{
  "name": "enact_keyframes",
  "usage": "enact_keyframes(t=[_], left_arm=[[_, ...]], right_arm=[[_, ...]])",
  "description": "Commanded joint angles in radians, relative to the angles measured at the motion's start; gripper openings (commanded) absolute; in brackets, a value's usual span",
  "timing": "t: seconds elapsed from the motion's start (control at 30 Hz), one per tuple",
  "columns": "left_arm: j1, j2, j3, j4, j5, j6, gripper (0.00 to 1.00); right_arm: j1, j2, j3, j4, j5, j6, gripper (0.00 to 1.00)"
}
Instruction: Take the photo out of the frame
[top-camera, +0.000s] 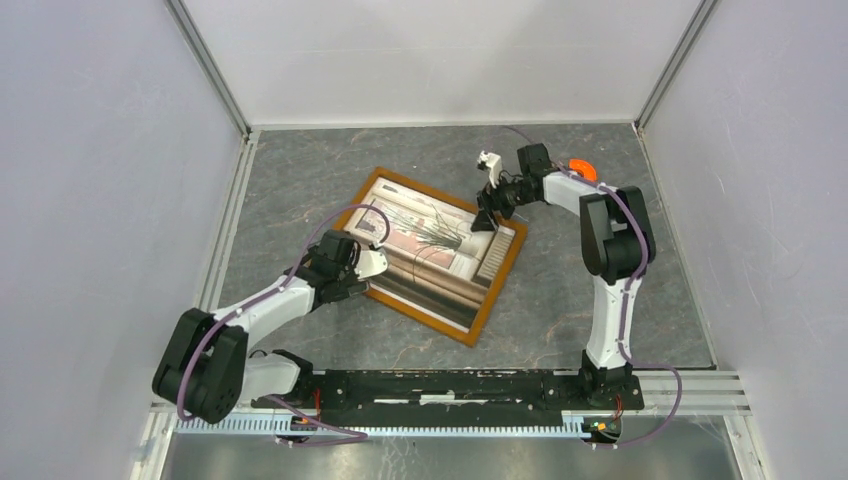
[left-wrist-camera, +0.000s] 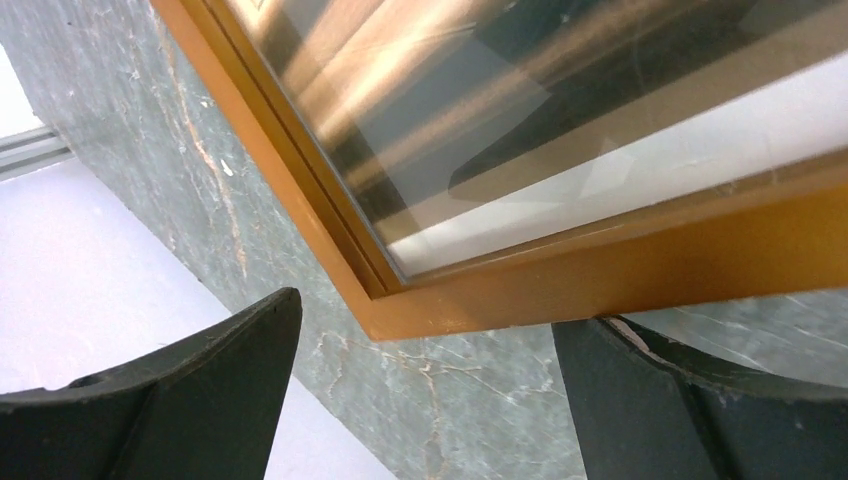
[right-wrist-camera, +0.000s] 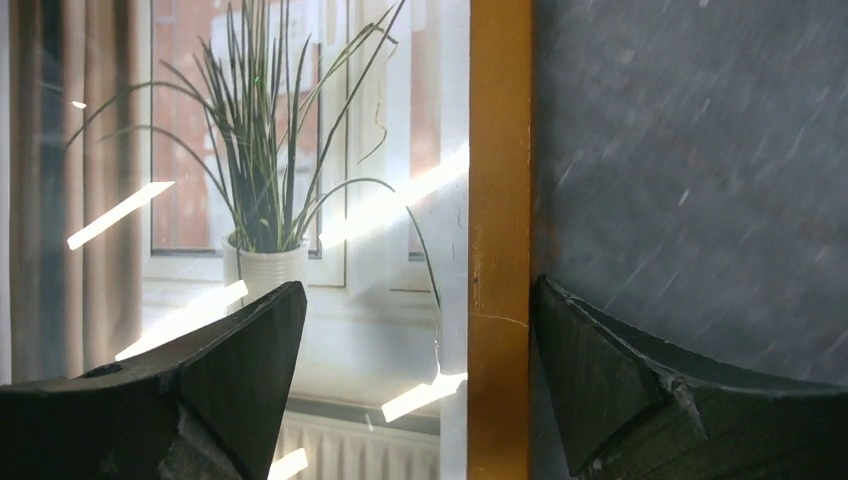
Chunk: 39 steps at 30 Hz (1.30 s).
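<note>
Base rail (top-camera: 470, 388), black, runs along the near edge with both arms bolted on it. Left arm (top-camera: 250, 315) lies low and reaches in toward the middle. Right arm (top-camera: 612, 280) stands taller and bends back left over the far side.

Left tool (top-camera: 368, 278) is at the frame's near-left corner. In its wrist view the left tool (left-wrist-camera: 435, 315) is spread wide and holds nothing. The orange-brown corner of the frame (left-wrist-camera: 470, 300) sits between the two dark fingers (left-wrist-camera: 200, 390). Can't tell if either finger touches the wood.

Frame (top-camera: 498, 288) lies flat on the grey marbled tabletop (top-camera: 600, 300), turned diagonally, about mid-table. The photo (top-camera: 425, 265) is inside the frame, face up, showing curtains, a spiky plant and a radiator.

Right tool (top-camera: 488, 215) is over the frame's far-right edge. In its wrist view the right tool (right-wrist-camera: 418, 290) is also spread wide with nothing gripped, straddling the frame border (right-wrist-camera: 500, 200). One finger is over the photo (right-wrist-camera: 250, 200) and the other over bare tabletop (right-wrist-camera: 690, 180). Contact can't be told.

An orange part (top-camera: 580, 168) lies on the tabletop behind the right arm. White walls (top-camera: 440, 60) close the far side.
</note>
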Motion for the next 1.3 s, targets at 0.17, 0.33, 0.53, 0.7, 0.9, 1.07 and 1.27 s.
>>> enact_keyframes(t=[0.17,0.33,0.53,0.7,0.9,1.07,1.27], left_arm=[[0.091,0.219,0.179,0.096,0.078,-0.016,1.00],[0.162,0.177,0.259,-0.039,0.150,-0.098,1.00],[0.313,0.042,0.348,-0.298,0.333,-0.243,1.00],[0.436,-0.004,0.392,-0.440,0.474,-0.476,1.00],[0.494,0.065,0.464,-0.503,0.625,-1.000,1.00],[0.553,0.049,0.345,-0.334,0.721,-1.145,1.00],[0.557,0.148,0.267,-0.207,0.797,-1.169,1.00]], right_arm=[[0.014,-0.171,-0.506,-0.051,0.002,0.160,0.89],[0.010,-0.269,-0.631,0.031,-0.001,0.227,0.89],[-0.019,-0.333,-0.564,0.037,0.032,0.232,0.91],[-0.037,-0.320,-0.466,0.024,0.066,0.223,0.91],[-0.036,-0.272,-0.401,0.001,0.068,0.210,0.92],[-0.035,-0.245,-0.427,-0.001,0.028,0.208,0.92],[-0.031,-0.239,-0.503,-0.006,-0.028,0.193,0.92]])
